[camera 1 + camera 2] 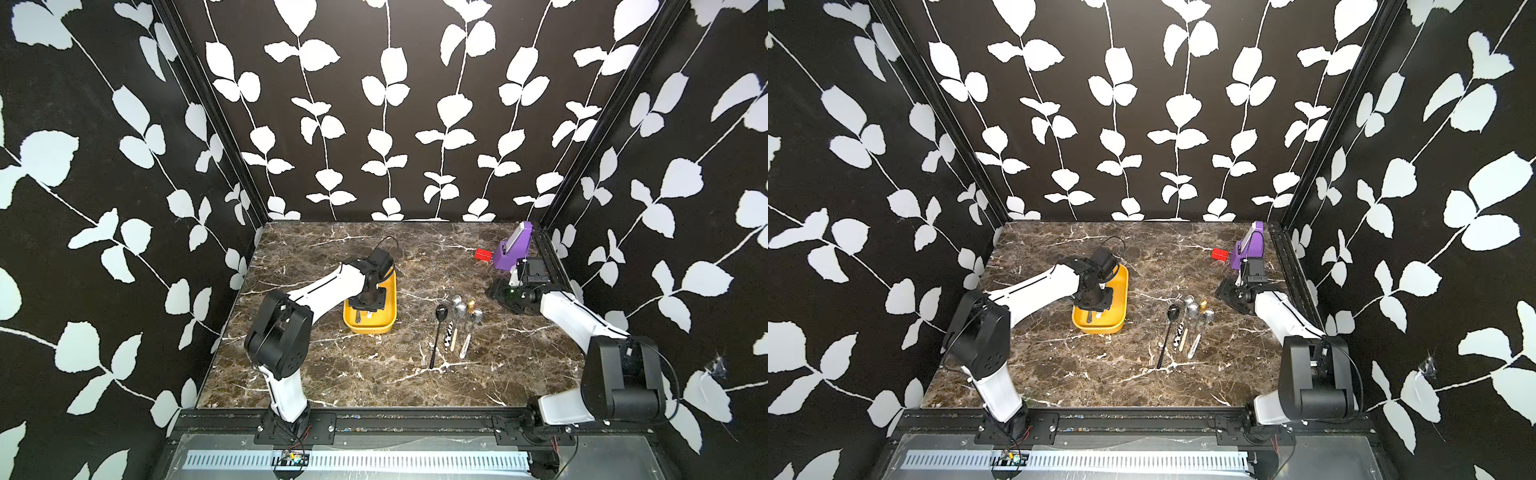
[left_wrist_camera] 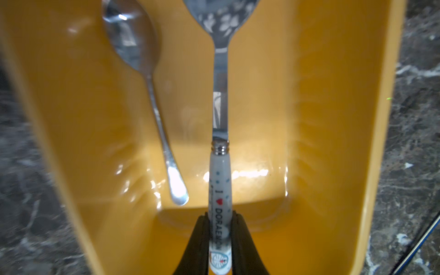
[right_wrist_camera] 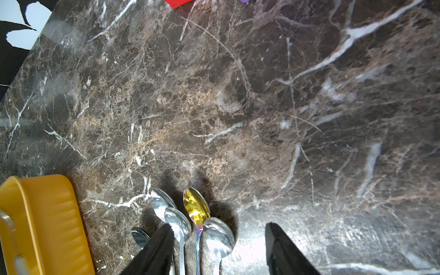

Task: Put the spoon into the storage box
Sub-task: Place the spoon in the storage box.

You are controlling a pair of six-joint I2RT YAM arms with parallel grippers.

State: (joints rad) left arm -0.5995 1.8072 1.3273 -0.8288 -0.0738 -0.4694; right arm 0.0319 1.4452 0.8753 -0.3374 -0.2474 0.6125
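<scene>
The left end effector (image 2: pixel 220 215) is narrowly closed on the printed handle of a white-handled spoon (image 2: pixel 220 107). It holds this spoon lengthwise inside the yellow storage box (image 2: pixel 333 142); whether the spoon touches the floor of the box cannot be told. One plain metal spoon (image 2: pixel 152 95) lies in the box beside it, making two spoons there. The right end effector (image 3: pixel 219 226) stands wide open and holds nothing. It sits to the right of the box, beside the bowls of five loose spoons (image 1: pixel 457 320) lying side by side on the tabletop (image 1: pixel 332 374). One purple stand (image 1: pixel 513 253) and one red block (image 1: pixel 483 254) are well apart from the box.
</scene>
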